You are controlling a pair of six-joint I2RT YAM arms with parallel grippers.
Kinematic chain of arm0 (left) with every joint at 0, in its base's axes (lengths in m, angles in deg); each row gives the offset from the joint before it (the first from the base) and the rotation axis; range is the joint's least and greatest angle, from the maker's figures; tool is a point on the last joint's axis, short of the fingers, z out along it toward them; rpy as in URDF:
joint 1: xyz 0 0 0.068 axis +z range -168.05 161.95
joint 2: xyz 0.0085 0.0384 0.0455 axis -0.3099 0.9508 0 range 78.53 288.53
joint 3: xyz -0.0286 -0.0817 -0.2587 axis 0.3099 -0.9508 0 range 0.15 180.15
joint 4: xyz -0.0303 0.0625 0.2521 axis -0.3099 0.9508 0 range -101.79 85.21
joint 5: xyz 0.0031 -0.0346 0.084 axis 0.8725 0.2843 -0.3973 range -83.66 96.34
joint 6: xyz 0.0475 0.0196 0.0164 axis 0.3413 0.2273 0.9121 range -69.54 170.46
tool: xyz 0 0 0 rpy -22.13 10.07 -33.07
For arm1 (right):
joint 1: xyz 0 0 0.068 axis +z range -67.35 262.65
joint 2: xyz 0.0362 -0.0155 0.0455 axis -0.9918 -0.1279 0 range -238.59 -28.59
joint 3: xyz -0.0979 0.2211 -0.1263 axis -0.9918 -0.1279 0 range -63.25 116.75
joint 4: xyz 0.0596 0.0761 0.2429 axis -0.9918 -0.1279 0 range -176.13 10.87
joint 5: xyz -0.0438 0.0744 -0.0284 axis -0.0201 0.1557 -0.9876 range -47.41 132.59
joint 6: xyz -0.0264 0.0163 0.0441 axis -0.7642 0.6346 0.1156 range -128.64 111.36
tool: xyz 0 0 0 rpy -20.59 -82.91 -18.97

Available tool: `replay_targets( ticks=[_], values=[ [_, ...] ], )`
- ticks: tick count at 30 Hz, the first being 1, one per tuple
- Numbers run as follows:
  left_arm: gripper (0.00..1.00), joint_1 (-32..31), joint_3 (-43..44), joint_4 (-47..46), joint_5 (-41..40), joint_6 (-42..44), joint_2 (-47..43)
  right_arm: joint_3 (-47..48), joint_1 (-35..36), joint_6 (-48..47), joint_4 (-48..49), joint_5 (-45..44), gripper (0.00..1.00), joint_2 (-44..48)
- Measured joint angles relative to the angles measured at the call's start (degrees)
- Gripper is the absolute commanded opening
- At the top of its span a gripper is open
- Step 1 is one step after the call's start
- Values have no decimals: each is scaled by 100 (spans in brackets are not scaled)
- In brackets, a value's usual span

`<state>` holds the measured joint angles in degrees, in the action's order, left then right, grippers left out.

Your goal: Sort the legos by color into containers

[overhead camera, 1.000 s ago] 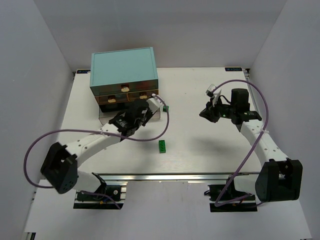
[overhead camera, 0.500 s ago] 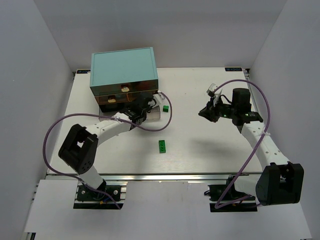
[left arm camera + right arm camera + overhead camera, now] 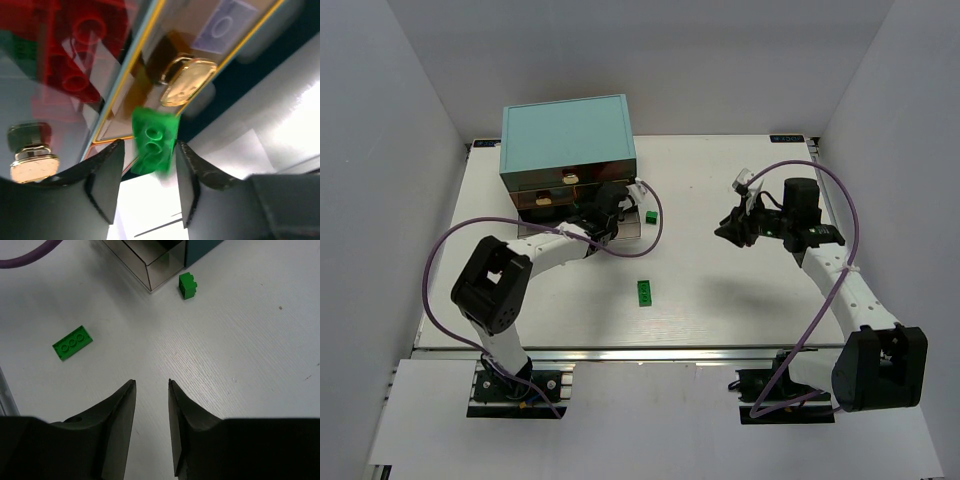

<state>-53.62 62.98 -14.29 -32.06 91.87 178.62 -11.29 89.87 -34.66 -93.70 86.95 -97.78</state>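
The left arm [image 3: 535, 248] starts at the near edge at 7 o'clock and rises to a dark joint. From there it lies low across the counter [image 3: 720, 300] toward 1 o'clock, its wrist at the cabinet front. The right arm [image 3: 840, 275] climbs from 5 o'clock along the counter's side toward 12, then bends so its wrist points to 9 o'clock above bare surface. A flat green plate [image 3: 645, 292] lies alone near the middle of the counter, between the two arms and well apart from both. The right tool [image 3: 151, 383] hangs over the counter, its fingers a narrow gap apart with nothing between them. Its own camera shows the plate at 10 o'clock and a small green block [image 3: 187, 285] at 12. That block rests on the counter just beside the corner of an open drawer [image 3: 155, 265], at the drawer's 3 o'clock seen from overhead. The left tool [image 3: 150, 150] is right at the closed drawers [image 3: 570, 185], fingers parted around a blurred two-stud green brick [image 3: 154, 142]. A gap shows between the brick and one finger, so it looks loose rather than pinched. Behind it, red bricks [image 3: 75, 55] show through one brownish front and a lavender piece [image 3: 220, 25] through another, beside a pale knob [image 3: 187, 82]. The teal cabinet [image 3: 567, 135] stands at 11 o'clock on the counter.
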Motion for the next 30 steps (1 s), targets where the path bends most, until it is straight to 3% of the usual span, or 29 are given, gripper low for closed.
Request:
replay_targets(
  ticks=[12, 17, 19, 21, 23, 24, 27, 30],
  values=[
    [63, 11, -162, -142, -66, -254, -72, -37, 13, -140, -13, 122, 46, -4],
    [24, -22, -146, 407, 247, -1399, -807, -81, 111, -448, -20, 227, 55, -66],
    [22, -22, -105, 774, 601, -2100, -1342, -142, 219, -656, -33, 190, 61, -153],
    [28, -15, -107, 1071, 1086, -2778, -1937, -157, 400, -863, -22, 55, 65, -326],
    [45, -15, -262, 1106, 1550, -3303, -2581, -160, 588, -1062, 7, -144, 68, -529],
    [58, -13, -452, 1078, 1762, -3499, -2935, -149, 702, -1158, 22, -286, 69, -662],
    [78, -13, -1449, 651, 2192, -3917, -4105, 24, 977, -1325, 66, -710, 71, -1187],
    [80, -13, -2367, 492, 2251, -4109, -4966, 496, 1241, -1388, 96, -1110, 73, -1812]
  ],
)
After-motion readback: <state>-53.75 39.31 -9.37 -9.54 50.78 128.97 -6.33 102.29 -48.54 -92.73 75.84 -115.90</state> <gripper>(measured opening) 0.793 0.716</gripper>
